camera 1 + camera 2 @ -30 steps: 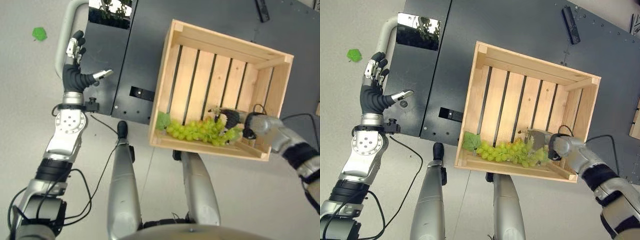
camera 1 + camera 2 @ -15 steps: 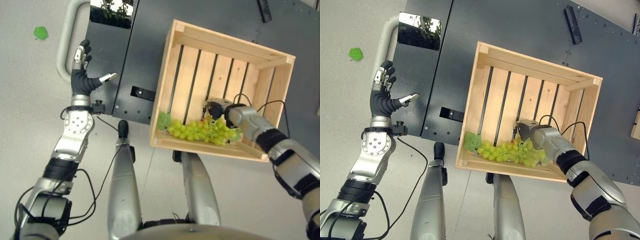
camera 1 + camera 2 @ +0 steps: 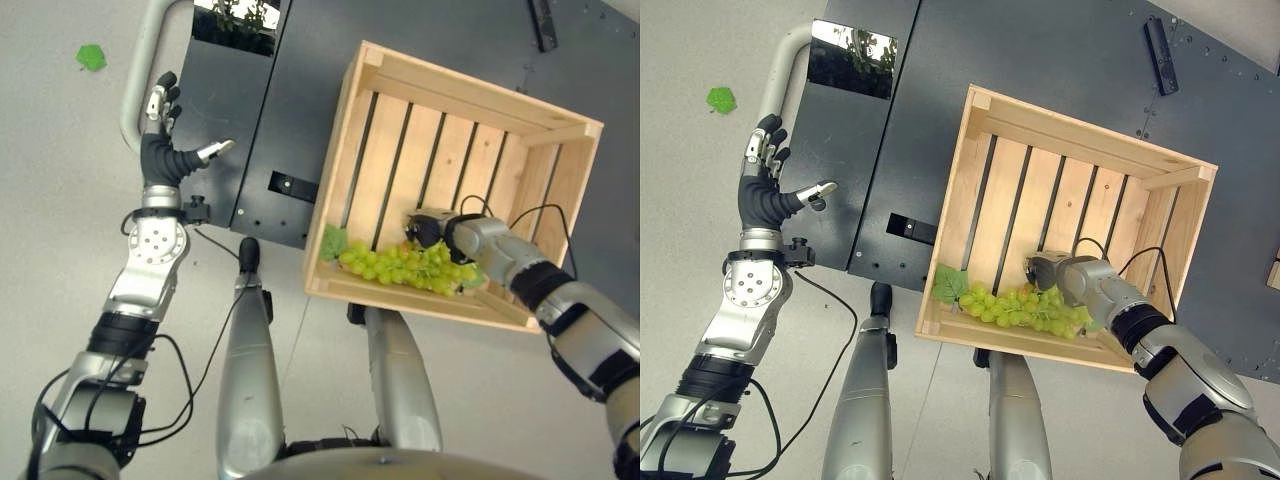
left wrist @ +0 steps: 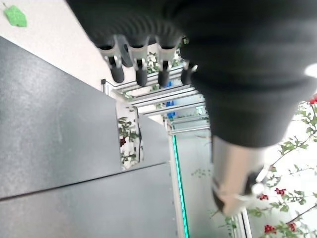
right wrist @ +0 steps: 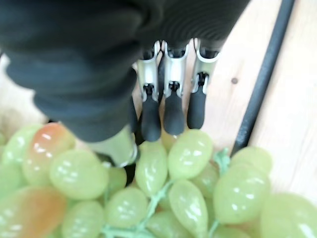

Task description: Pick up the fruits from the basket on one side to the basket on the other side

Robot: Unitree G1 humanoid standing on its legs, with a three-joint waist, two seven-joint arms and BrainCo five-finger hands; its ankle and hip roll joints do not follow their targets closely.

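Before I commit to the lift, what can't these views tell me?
- Grip: in the right wrist view the right hand has its fingertips on the grapes; whether the thumb has closed on the bunch is hidden by the hand's own cover.
- Grapes' right end: in the right eye view, behind the right hand.
- Second basket: outside the frames but for its edge, at the right edge of the right eye view.

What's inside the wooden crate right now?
Inside the wooden crate a bunch of green grapes with a leaf lies along the near wall on the slatted floor. The right hand is down on the bunch; the grapes beneath it are covered.
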